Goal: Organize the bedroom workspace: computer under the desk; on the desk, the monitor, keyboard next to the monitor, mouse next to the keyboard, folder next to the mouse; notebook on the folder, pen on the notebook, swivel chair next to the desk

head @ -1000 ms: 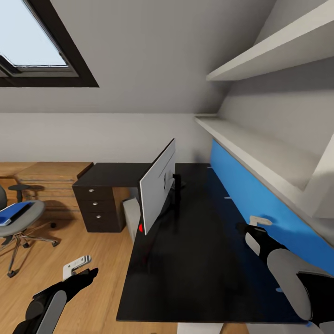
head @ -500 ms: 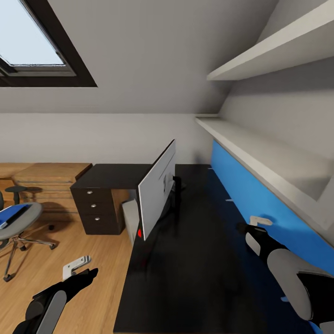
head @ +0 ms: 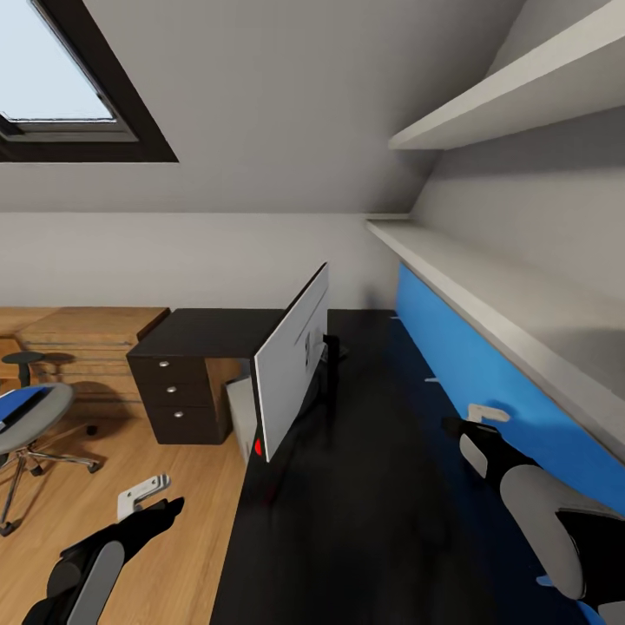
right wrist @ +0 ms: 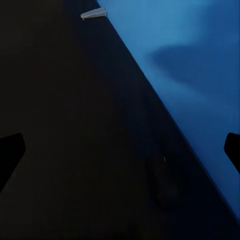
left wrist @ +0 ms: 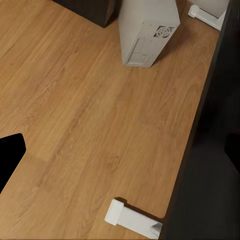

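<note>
The monitor (head: 291, 365) is standing along the desk's (head: 382, 521) left edge; the computer (left wrist: 146, 30) is sitting beneath. Both grippers' jaws are spread, empty.

A long black desk (head: 373, 486) with silver-knobbed drawers meets a bright blue wall panel (head: 486, 382); the flat monitor's back (head: 291, 365) is silver-grey, the plank floor (left wrist: 75, 110) honey-brown.

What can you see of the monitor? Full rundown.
The monitor stands upright on the black desk, near its left edge, seen nearly edge-on from behind. Its back is a plain silver-grey panel with a small dark mount at the middle; a thin black stand carries it down to the desktop. A small red dot marks the lower near corner. The screen side faces away. Nothing else touches it.
</note>
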